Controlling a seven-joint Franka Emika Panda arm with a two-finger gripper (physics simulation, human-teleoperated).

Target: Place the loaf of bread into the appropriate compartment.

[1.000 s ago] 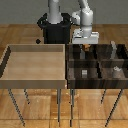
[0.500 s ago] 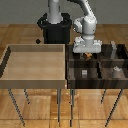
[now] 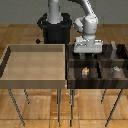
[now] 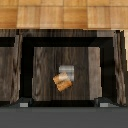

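Note:
The loaf of bread (image 4: pixel 62 81) is a tiny orange-brown lump. It lies on the floor of a dark-brown walled compartment (image 4: pixel 45 65), touching a small low grey block (image 4: pixel 66 71). In the exterior view the bread (image 3: pixel 86 71) sits in the bin's near quarter (image 3: pixel 80 75), next to the tan tray. My gripper (image 3: pixel 87 53) hangs above the bin, over that quarter, open and empty. Its two fingertips (image 4: pixel 23 104) show wide apart at the wrist view's edge, well above the bread.
A light tan wooden tray (image 3: pixel 35 75) stands on the exterior view's left, joined to the dark four-part bin (image 3: pixel 97 64). Other quarters hold grey boxes (image 3: pixel 117 71). The robot base (image 3: pixel 54 30) stands behind.
The bread was just under the gripper half a second ago and now lies lower, on the compartment floor. The gripper has come down slightly over the bin.

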